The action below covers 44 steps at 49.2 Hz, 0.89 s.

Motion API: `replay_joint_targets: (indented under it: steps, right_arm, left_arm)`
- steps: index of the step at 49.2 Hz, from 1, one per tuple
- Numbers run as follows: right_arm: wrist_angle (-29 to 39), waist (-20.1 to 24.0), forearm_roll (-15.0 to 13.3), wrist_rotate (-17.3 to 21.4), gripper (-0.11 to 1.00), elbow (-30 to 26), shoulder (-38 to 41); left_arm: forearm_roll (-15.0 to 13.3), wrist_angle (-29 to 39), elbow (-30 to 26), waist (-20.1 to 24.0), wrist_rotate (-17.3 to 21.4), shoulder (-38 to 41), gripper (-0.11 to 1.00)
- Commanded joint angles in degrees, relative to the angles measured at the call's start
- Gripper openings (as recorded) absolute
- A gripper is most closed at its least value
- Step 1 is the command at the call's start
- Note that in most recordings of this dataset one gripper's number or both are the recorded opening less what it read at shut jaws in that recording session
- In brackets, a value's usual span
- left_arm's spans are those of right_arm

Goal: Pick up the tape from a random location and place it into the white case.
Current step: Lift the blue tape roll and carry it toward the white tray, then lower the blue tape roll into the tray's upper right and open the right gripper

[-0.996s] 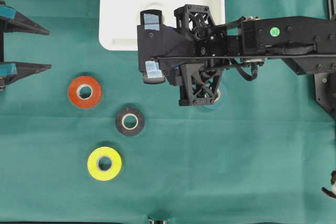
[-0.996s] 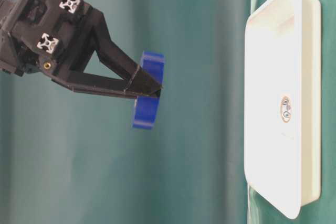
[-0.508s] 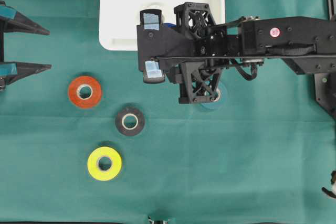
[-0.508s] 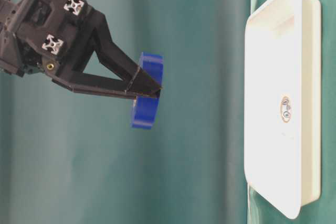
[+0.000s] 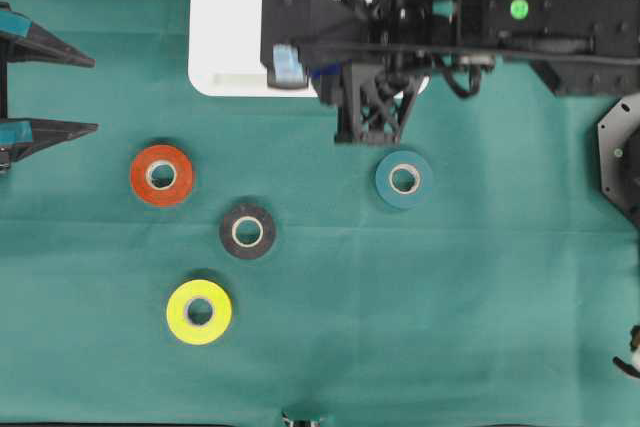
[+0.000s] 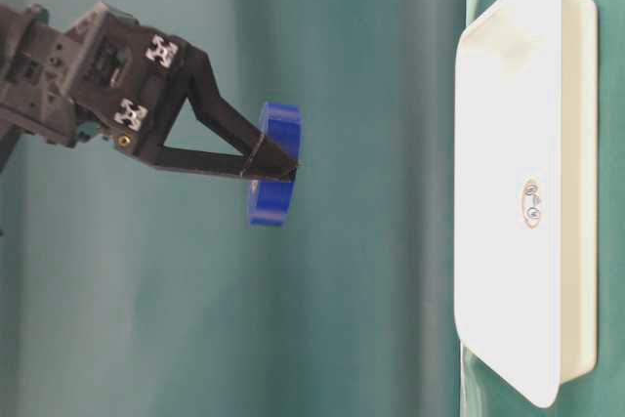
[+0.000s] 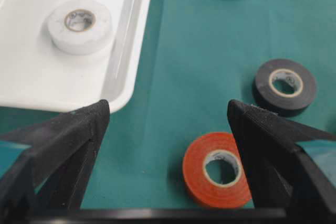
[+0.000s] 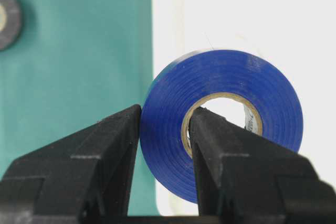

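The right tool (image 8: 163,177) is clamped on a blue tape (image 8: 223,121), one finger outside the roll and the other through its core, pinching a single wall of the ring. In the right wrist view the roll is held flat, face to the camera, at centre frame, with the case (image 8: 252,9) filling the upper right behind it and green bench (image 8: 73,51) to the left. In the table-level view the roll hangs in the air at centre left, well apart from the case at the right edge. From overhead the tool sits at top centre, over the case's lower rim (image 5: 225,82).

The roll looks light and stiff: a wound ring on a hard core that should not crush under the jaws. Its outer face is smooth and glossy, so it may slip or swing if held only lightly. A pinch across one wall, as here, seems the sound hold; the core gives the inner finger a firm lip. It is not fragile, so a short drop into the case should do no harm, though a roll landing on edge may wheel away before settling.

The left tool (image 7: 168,129) stands wide open and empty, well above the bench, with an orange roll (image 7: 218,169) between its fingers' reach. A white roll (image 7: 80,24) already lies in the case at upper left of that view.
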Motion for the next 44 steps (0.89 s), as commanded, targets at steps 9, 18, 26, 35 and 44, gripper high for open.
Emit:
replay_joint_targets:
  steps: [9, 18, 26, 35, 44]
  right_arm:
    - [-0.70, -5.80, -0.18, -0.97, 0.31, -0.35, -1.76]
    - [-1.23, -10.28, -0.09, -1.49, 0.31, 0.26, -1.76]
    - [-2.29, -14.06, -0.09, -1.49, 0.31, 0.79, -1.76]
    - [-3.25, -16.88, -0.18, -1.49, 0.31, 0.97, -1.76]
    - [-3.34, -17.31, -0.18, -1.49, 0.31, 0.97, -1.76]
  left_arm:
    - [-0.09, -0.53, -0.44, 0.18, 0.00, 0.53, 0.95]
    - [-0.09, -0.44, -0.35, 0.18, 0.00, 0.62, 0.95]
    - [-0.09, -0.44, -0.35, 0.18, 0.00, 0.53, 0.95]
    - [-0.09, -0.44, -0.35, 0.18, 0.00, 0.62, 0.95]
    - [-0.09, -0.44, -0.35, 0.18, 0.00, 0.53, 0.95]
